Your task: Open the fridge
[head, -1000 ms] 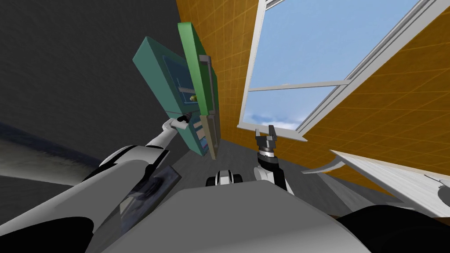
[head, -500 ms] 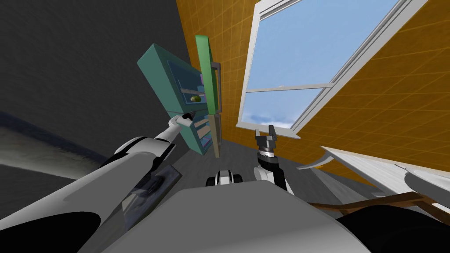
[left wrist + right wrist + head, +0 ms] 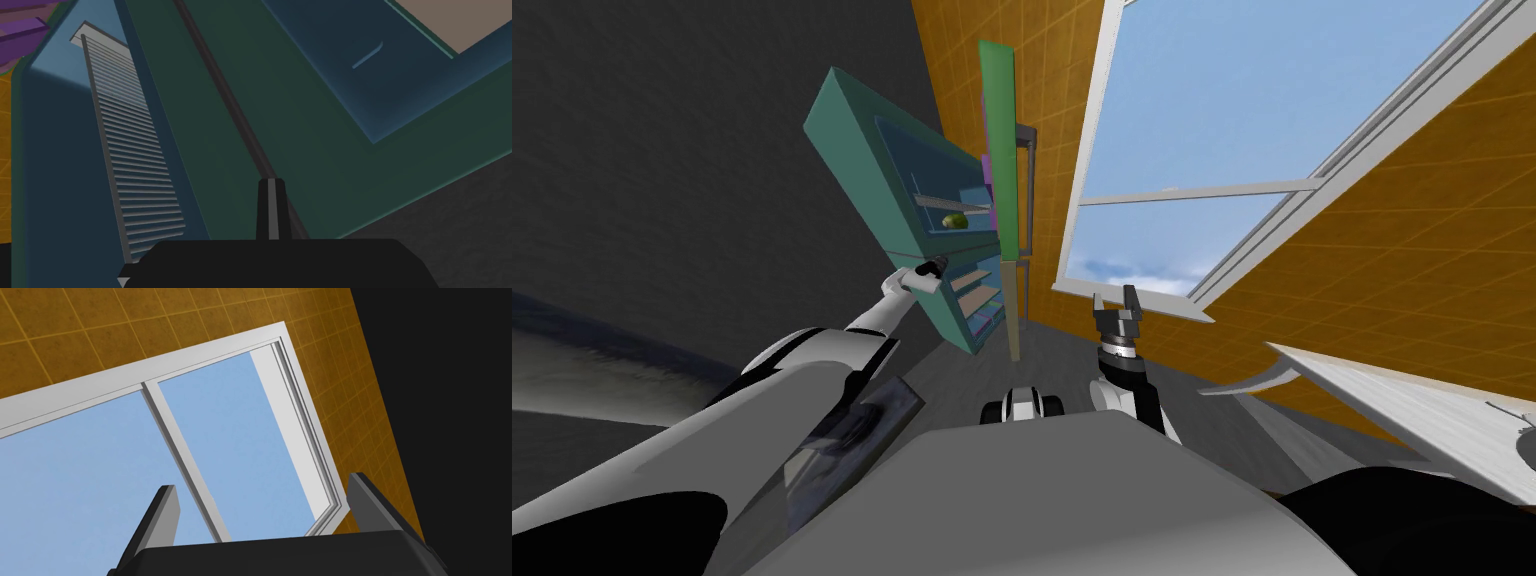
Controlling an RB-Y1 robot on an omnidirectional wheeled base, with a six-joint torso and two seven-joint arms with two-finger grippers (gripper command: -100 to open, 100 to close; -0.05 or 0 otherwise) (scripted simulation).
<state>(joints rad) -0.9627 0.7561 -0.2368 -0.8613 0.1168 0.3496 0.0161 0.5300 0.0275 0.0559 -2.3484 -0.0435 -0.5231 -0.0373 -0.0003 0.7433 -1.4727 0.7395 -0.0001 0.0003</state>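
Now | fridge [image 3: 857, 150] door [image 3: 998, 150] open | green item [image 3: 953, 220] under shelf [image 3: 937, 200] | window [image 3: 1212, 110] beside

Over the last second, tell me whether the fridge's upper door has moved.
Yes. The upper door has swung further away from the fridge body, toward the orange tiled wall, baring more of the shelves.

An orange tiled wall [image 3: 1362, 260] is running along the right, holding a white-framed window [image 3: 1212, 100] showing pale blue sky; a dark grey wall [image 3: 692, 150] is standing opposite, grey floor [image 3: 1057, 360] lying between, a white counter [image 3: 1412, 410] jutting in nearby
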